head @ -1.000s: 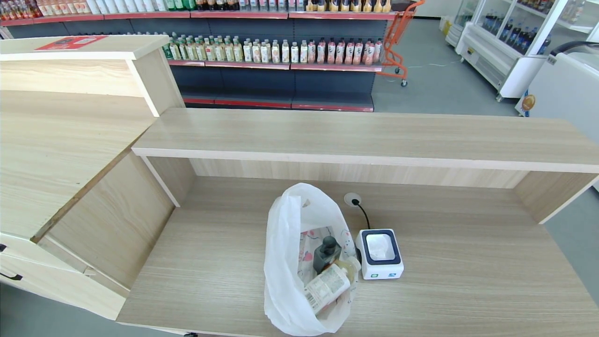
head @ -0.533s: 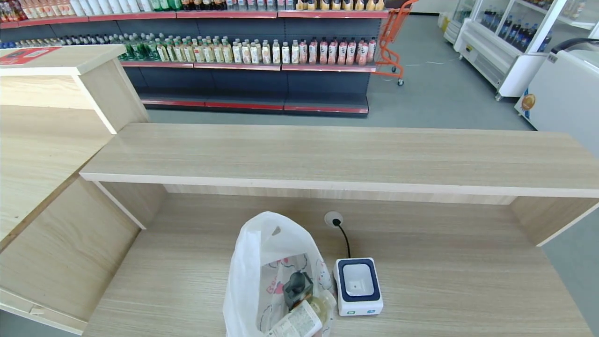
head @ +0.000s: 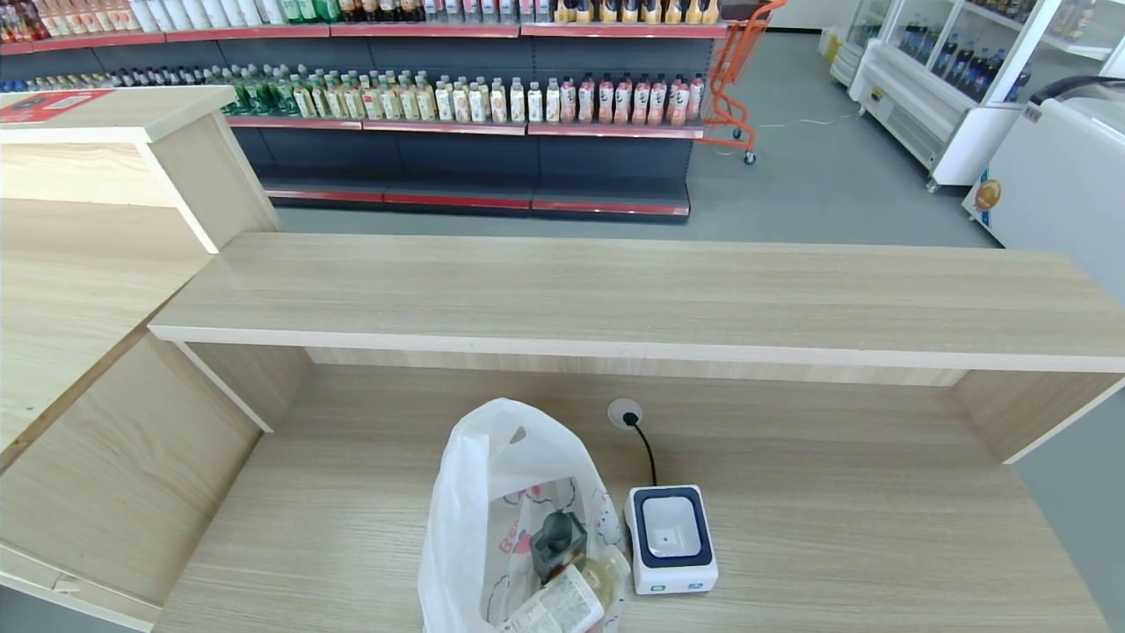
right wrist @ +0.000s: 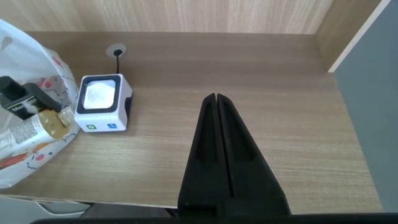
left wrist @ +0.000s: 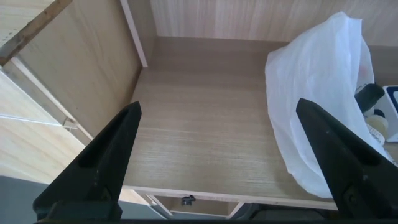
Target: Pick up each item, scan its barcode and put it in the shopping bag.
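A white plastic shopping bag (head: 492, 492) stands open on the wooden counter (head: 835, 545). Inside it are a dark grey bottle (head: 557, 543) and a pale bottle with a printed label (head: 562, 607), lying tilted. Just right of the bag sits the white barcode scanner (head: 670, 538) with its dark-framed window facing up. My left gripper (left wrist: 217, 107) hangs open above bare counter, to the left of the bag (left wrist: 317, 93). My right gripper (right wrist: 215, 98) is shut on nothing, above the counter to the right of the scanner (right wrist: 101, 102) and the bag (right wrist: 18, 162).
A black cable runs from the scanner to a round grommet (head: 625, 412) at the back. A raised shelf (head: 615, 299) overhangs the back of the counter, with side panels at left (head: 132, 475) and right (head: 1019, 409). Store shelves with bottles stand beyond.
The head camera shifted after the oldest frame, so the counter now sits lower and closer. The bag, its bottles and the scanner keep their places on the counter.
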{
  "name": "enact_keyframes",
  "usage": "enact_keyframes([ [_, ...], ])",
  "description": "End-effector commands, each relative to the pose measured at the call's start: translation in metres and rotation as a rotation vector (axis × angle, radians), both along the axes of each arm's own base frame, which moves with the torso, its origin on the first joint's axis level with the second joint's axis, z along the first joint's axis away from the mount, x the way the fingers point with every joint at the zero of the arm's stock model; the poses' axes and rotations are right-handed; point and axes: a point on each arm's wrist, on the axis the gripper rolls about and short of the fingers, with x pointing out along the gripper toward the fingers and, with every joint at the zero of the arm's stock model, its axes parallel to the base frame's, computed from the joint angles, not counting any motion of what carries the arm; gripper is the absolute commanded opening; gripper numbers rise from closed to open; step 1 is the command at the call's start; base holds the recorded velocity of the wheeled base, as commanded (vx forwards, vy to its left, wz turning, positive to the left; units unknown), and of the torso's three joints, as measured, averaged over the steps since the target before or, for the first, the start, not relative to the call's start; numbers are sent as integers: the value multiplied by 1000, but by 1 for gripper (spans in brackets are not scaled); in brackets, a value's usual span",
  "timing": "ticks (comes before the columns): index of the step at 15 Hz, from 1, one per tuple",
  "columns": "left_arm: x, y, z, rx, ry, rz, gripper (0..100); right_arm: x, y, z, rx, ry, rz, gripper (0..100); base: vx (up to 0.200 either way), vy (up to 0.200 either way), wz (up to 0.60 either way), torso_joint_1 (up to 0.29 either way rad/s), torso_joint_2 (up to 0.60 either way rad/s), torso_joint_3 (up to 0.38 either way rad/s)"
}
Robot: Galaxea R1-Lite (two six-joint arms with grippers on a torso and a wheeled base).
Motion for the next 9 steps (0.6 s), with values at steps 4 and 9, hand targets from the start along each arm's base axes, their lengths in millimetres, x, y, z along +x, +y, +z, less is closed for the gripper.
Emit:
enact_keyframes([
  [4, 0, 0, 0, 0, 0, 0, 100, 0, 0, 0, 0, 3, -1, 0, 0, 0, 0, 0, 0, 0],
  [9, 0, 0, 0, 0, 0, 0, 100, 0, 0, 0, 0, 2, 0, 0, 0, 0, 0, 0, 0, 0],
])
